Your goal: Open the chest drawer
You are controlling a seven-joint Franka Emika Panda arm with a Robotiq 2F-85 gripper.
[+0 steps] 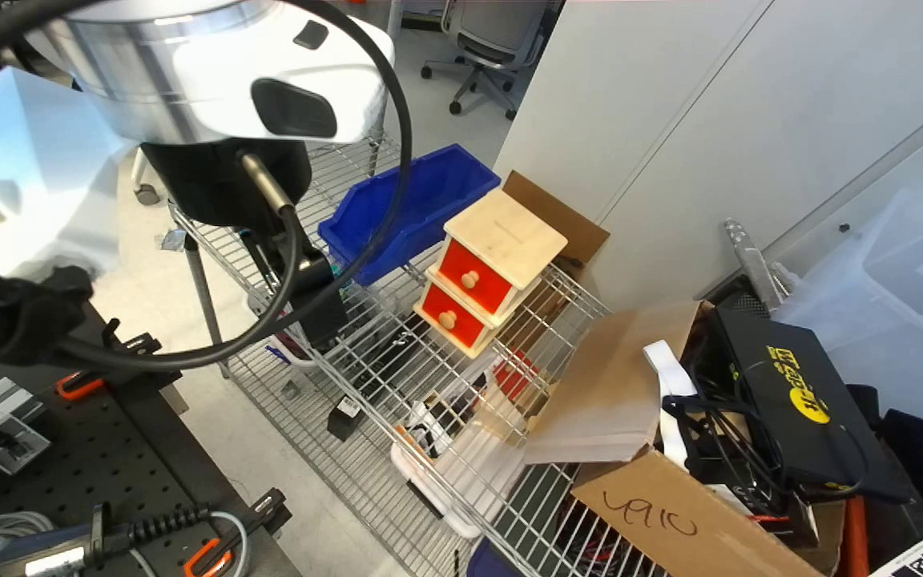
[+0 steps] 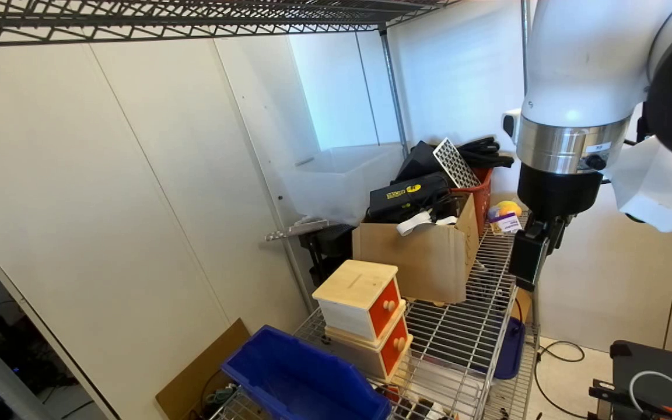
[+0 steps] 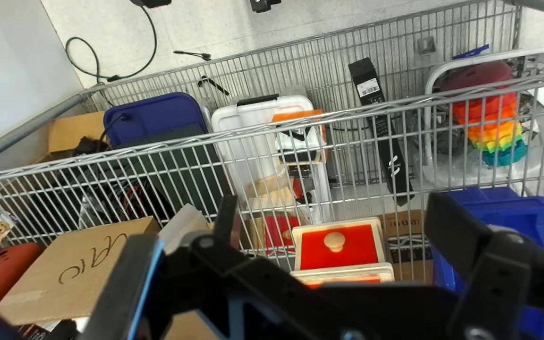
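The chest (image 1: 505, 232) is pale plywood, two boxes stacked, upright on a wire shelf. Its upper red drawer front (image 2: 381, 309) and lower red drawer front (image 2: 393, 347) sit flush in their frames, each with a round pale knob. In the wrist view the lower drawer front (image 3: 361, 245) shows whole between the jaws, while the gripper's body covers most of the upper one. My gripper (image 3: 337, 222) stands open with nothing between its fingers. Both exterior views show it in the air, in front of the drawer side and well apart from the chest.
Against one side of the chest stands a blue bin (image 2: 307, 373). On its opposite side is a cardboard box (image 2: 417, 256) heaped with cables and a black case. A dark wire shelf (image 2: 196, 23) hangs overhead. Through the wires, a red panel with a knob (image 3: 281, 231) shows lower down.
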